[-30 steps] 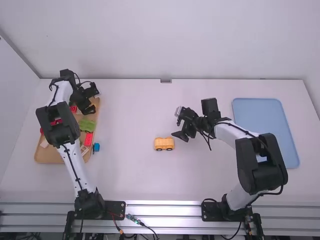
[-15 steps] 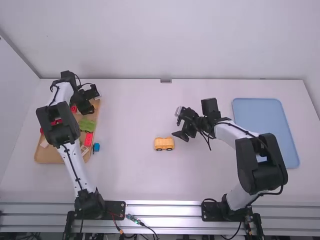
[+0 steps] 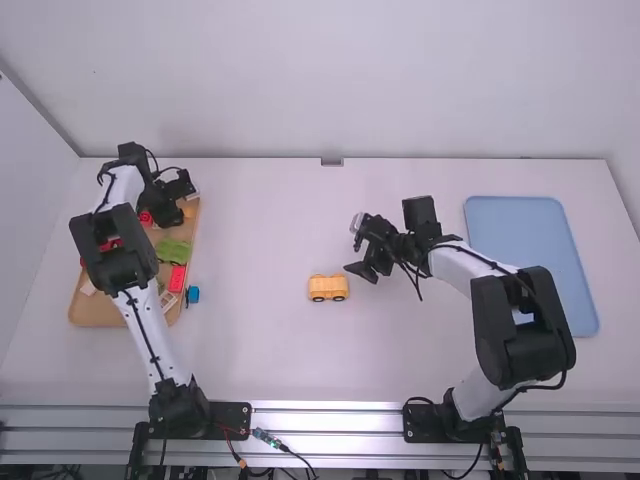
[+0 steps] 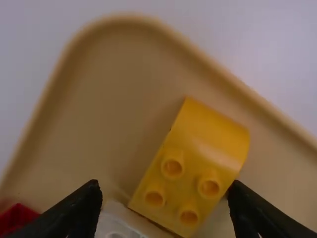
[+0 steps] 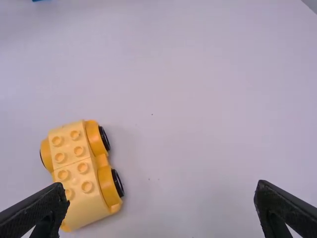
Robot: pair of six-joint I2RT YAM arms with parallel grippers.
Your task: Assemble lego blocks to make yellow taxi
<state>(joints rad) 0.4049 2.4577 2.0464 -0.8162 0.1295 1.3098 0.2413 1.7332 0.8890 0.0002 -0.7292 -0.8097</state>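
Though the table [image 3: 250, 230] and the tray [image 3: 100, 312] have been left undisturbed, the left arm [image 3: 147, 325] has been shifted slightly, the left gripper [image 4: 164, 198] spread open; the right gripper [image 5: 159, 198] is held, fingers apart, near the car body [image 5: 79, 168]; in the tray, a yellow block [image 4: 205, 134] has been uncovered to the high view; a grasp seems nearly readied, with joining to the car body presumably to follow.

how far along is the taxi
Done: the yellow car stands on the table with wheels and a studded top.

In hand: nothing looks gripped; the left gripper is open at a curved yellow block in the tray, and the right gripper is open near the car.

Left: the car's top studs are bare, so that block probably goes there next.
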